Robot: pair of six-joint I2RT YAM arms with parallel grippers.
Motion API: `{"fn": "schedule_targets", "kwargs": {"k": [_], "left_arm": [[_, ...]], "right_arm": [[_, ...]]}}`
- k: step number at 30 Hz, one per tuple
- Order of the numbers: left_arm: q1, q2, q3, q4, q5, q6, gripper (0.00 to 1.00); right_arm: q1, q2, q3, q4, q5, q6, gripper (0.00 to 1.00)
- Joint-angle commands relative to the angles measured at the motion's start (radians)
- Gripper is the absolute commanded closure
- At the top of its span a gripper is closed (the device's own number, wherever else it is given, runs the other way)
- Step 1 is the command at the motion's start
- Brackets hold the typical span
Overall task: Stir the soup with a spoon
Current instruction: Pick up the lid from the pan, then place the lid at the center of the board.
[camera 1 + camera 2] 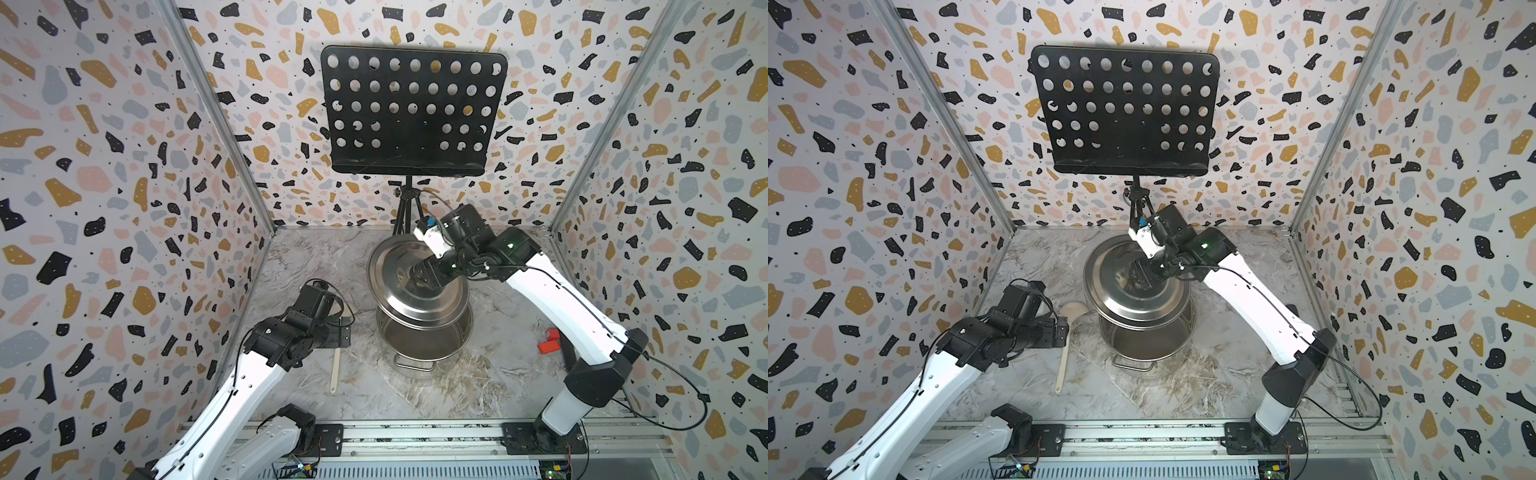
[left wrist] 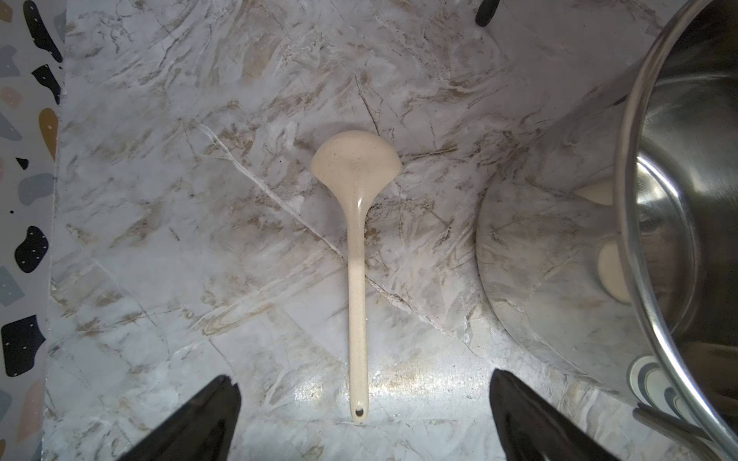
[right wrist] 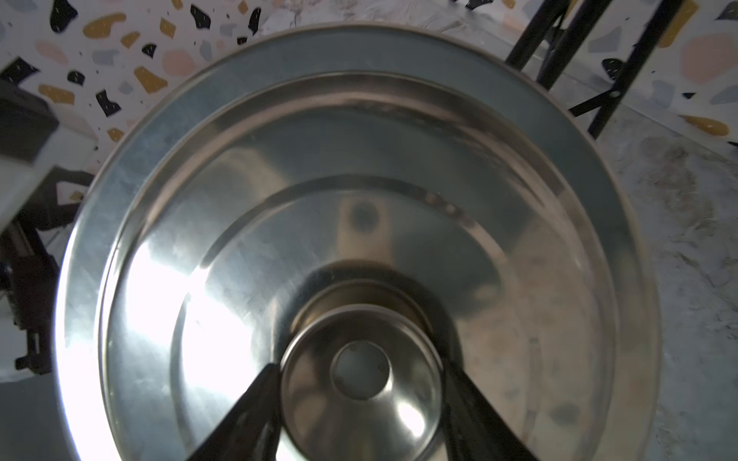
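Two arms reach over a marbled surface (image 1: pixel 478 382). Just right of centre in both top views, the right fingers (image 3: pixel 247 415) are clamped on the knob (image 3: pixel 361 383) of a steel lid (image 1: pixel 395 262), one finger on each side of it. The lid hangs tilted above the pot (image 1: pixel 424 345), its near edge clear of the rim; whether the far edge touches cannot be told. The pot stands upright below the lid, and the part of its inside that shows is bare metal. The ladle (image 2: pixel 355 259) lies flat on the surface just left of the pot and apart from it, bowl toward the back wall, handle toward the lower edge of the frame. The left fingers (image 2: pixel 199 419) are spread wide above the handle, one to each side, holding nothing. A black music stand (image 1: pixel 415 112) rises behind the pot.
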State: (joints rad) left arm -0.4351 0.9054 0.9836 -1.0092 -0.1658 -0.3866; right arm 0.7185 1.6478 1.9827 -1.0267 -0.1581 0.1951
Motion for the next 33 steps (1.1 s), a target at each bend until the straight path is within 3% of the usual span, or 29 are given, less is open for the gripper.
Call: {"fn": "schedule_targets", "kwargs": {"k": [1,9,17,25,33], "left_arm": [[-0.004,-0.015,0.013,0.000,-0.006,-0.015,0.00],[-0.004,-0.009,0.033,-0.013,-0.014,-0.021,0.01],[-0.004,0.013,0.064,-0.052,-0.043,-0.067,0.00],[-0.004,0.063,0.050,-0.070,-0.039,-0.179,0.00],[-0.004,0.096,0.057,-0.067,-0.051,-0.215,0.01]], "right_arm": [[-0.098,-0.098,0.017,0.006,-0.025,0.022,0.70],[-0.474,-0.154,-0.181,0.029,-0.019,-0.023,0.71],[-0.678,0.058,-0.287,0.215,0.048,-0.094,0.71],[-0.718,0.356,-0.172,0.273,0.081,-0.108,0.68],[-0.719,0.557,-0.036,0.278,0.098,-0.086,0.67]]}}
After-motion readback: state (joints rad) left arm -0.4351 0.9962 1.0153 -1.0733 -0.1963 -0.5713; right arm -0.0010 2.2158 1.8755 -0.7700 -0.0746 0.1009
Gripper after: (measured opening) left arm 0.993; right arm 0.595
